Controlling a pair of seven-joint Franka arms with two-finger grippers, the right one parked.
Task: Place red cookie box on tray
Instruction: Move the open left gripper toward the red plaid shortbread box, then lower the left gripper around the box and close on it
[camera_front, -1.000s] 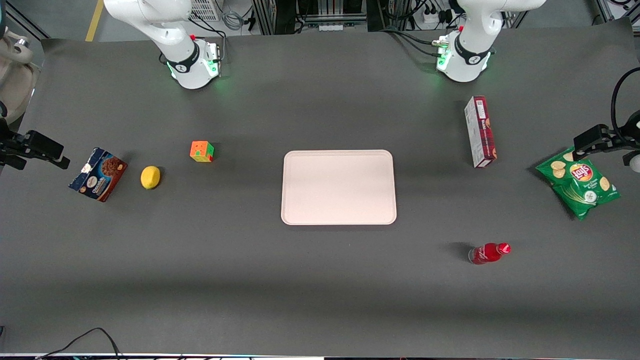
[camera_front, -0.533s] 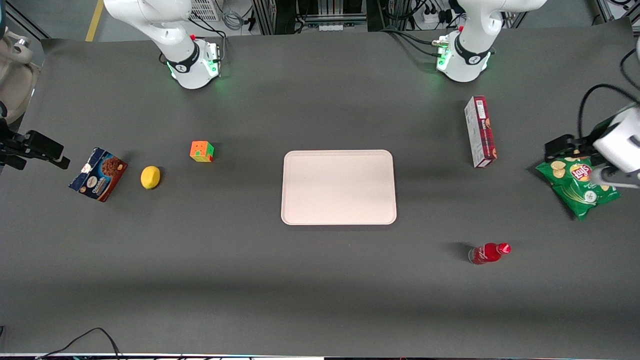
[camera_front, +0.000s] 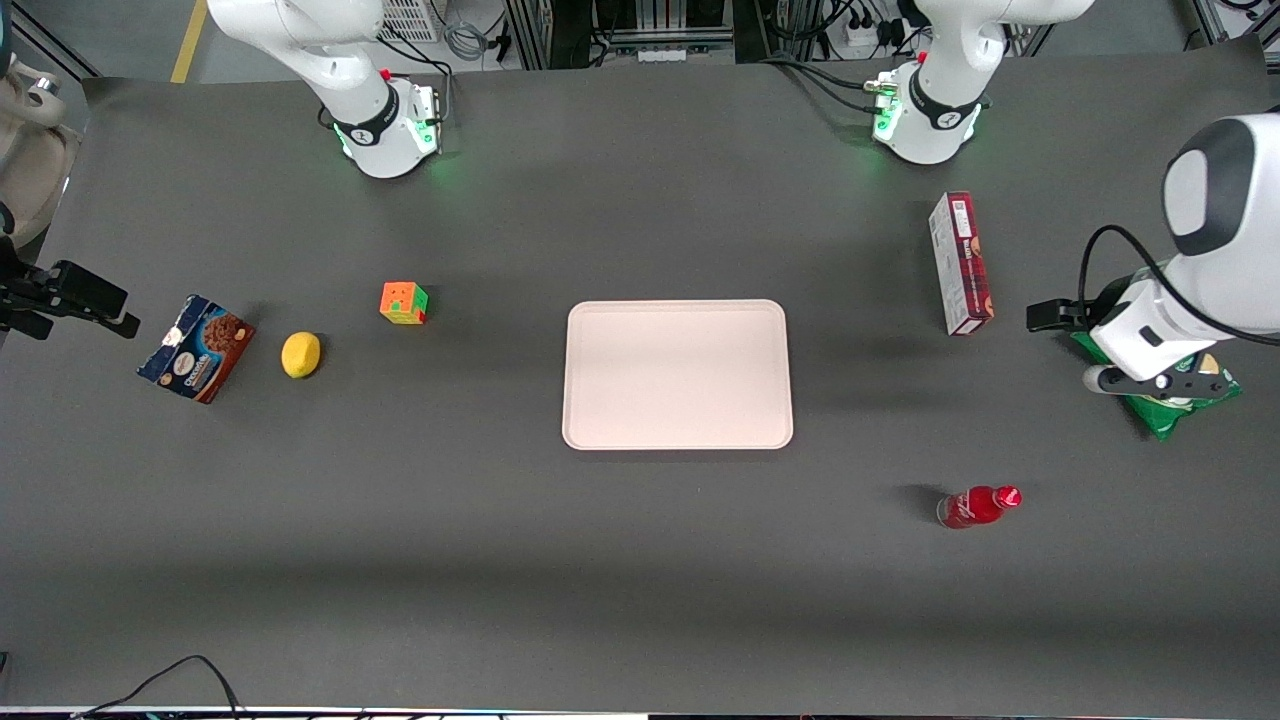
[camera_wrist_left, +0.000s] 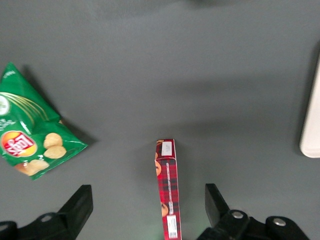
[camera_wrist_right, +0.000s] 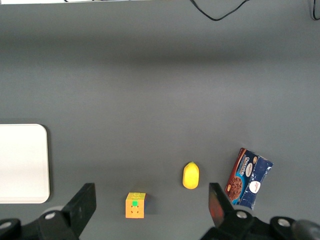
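The red cookie box (camera_front: 962, 262), a long dark-red plaid carton, stands on its narrow side on the table toward the working arm's end. It also shows in the left wrist view (camera_wrist_left: 168, 190), between the spread fingers, nearer one of them. The pale pink tray (camera_front: 678, 374) lies flat at the table's middle with nothing on it; its edge shows in the left wrist view (camera_wrist_left: 312, 125). The left arm's gripper (camera_front: 1050, 316) hangs above the table beside the box, farther out toward the working arm's end. It is open and empty (camera_wrist_left: 148, 195).
A green chips bag (camera_front: 1185, 405) lies partly under the left arm, seen too in the left wrist view (camera_wrist_left: 30, 135). A red bottle (camera_front: 978, 506) lies nearer the front camera. A colour cube (camera_front: 403, 302), a lemon (camera_front: 301, 354) and a blue-and-brown cookie box (camera_front: 197, 347) lie toward the parked arm's end.
The left arm has swung in from the table's edge over the chips bag, bringing its gripper closer to the red cookie box. The box and tray have not moved.
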